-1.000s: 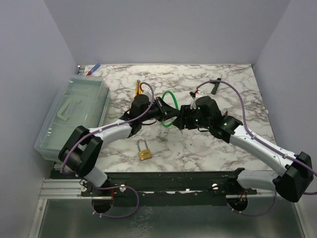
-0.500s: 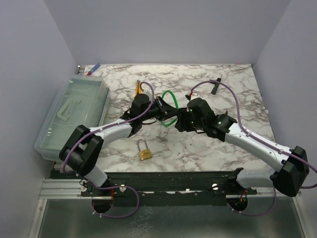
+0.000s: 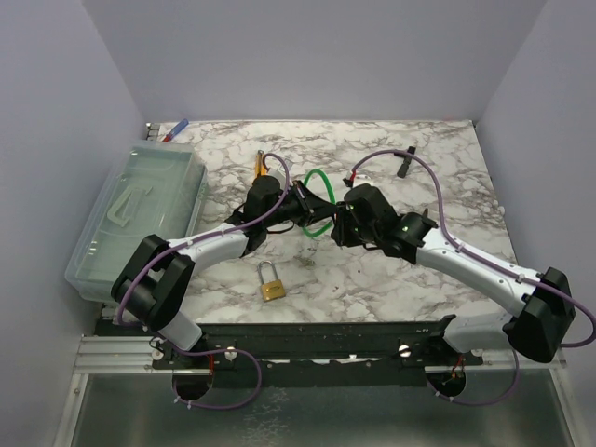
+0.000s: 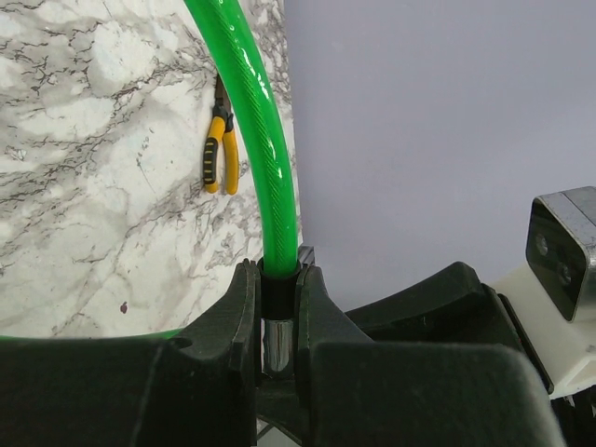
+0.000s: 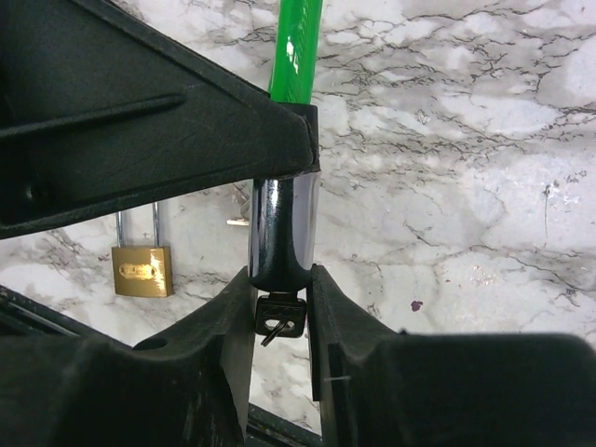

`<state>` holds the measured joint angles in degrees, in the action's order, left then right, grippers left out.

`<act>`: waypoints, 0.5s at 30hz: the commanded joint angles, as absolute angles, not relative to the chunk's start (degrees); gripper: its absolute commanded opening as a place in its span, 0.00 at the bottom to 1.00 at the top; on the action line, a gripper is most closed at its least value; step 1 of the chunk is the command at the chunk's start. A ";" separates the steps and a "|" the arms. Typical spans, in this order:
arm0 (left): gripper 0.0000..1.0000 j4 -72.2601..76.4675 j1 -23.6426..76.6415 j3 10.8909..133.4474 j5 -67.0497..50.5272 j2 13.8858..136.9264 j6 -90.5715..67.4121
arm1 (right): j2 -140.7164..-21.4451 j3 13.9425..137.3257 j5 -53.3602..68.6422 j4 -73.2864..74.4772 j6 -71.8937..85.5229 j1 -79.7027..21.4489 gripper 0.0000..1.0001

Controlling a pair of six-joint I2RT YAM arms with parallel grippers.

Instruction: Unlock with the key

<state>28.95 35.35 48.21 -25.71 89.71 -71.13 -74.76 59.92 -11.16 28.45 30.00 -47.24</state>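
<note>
Now, key (image 5: 279,318) below green cable (image 5: 296,47) chrome end, inside right gripper (image 5: 280,289)

My top camera looks down from behind; both wrist cameras sit close, sharing the green cable loop (image 4: 265,140).

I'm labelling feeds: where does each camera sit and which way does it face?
Top external: above, behind, looking down on the table; left arm and right arm show.
Left wrist: on that wrist, along the left gripper clamping the green cable.
Right wrist: on that wrist, along the right gripper flanking the key.
Shared: all show the green cable.
</note>
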 commanded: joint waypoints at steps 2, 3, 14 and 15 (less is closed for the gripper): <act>0.00 30.85 35.25 50.01 -25.58 89.74 -70.93 | -75.52 61.76 -13.46 28.92 30.01 -47.97 0.27; 0.00 30.85 35.25 50.01 -25.58 89.78 -70.93 | -75.58 61.66 -13.50 28.88 30.05 -47.99 0.26; 0.00 30.81 35.24 49.76 -26.48 89.02 -70.76 | -69.79 54.93 -11.52 19.76 32.49 -48.08 0.03; 0.00 30.85 35.24 49.70 -26.65 88.99 -70.73 | -68.75 53.51 -11.04 18.30 32.86 -48.08 0.01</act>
